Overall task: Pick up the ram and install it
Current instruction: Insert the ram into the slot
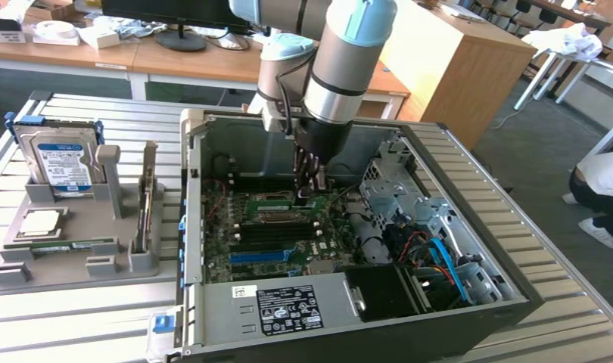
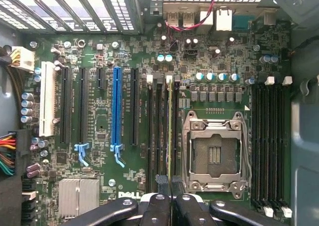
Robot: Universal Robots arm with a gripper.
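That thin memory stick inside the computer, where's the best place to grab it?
By its upper long edge, from straight above, pinching the two flat faces. The ram stands on edge, in line with the memory slots beside the empty processor socket, and is held in the air above them. The gripper is shut on it this way.

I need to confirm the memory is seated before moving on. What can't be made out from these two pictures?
- Whether the long, thin green ram stick will sit fully in its slot: the wrist view shows it edge-on; in the exterior view the black gripper still holds it above the slots.
- The slot's latch at the gripper end: wrist view, covered by the gripper.
- The person: cut off by the exterior view's right edge.
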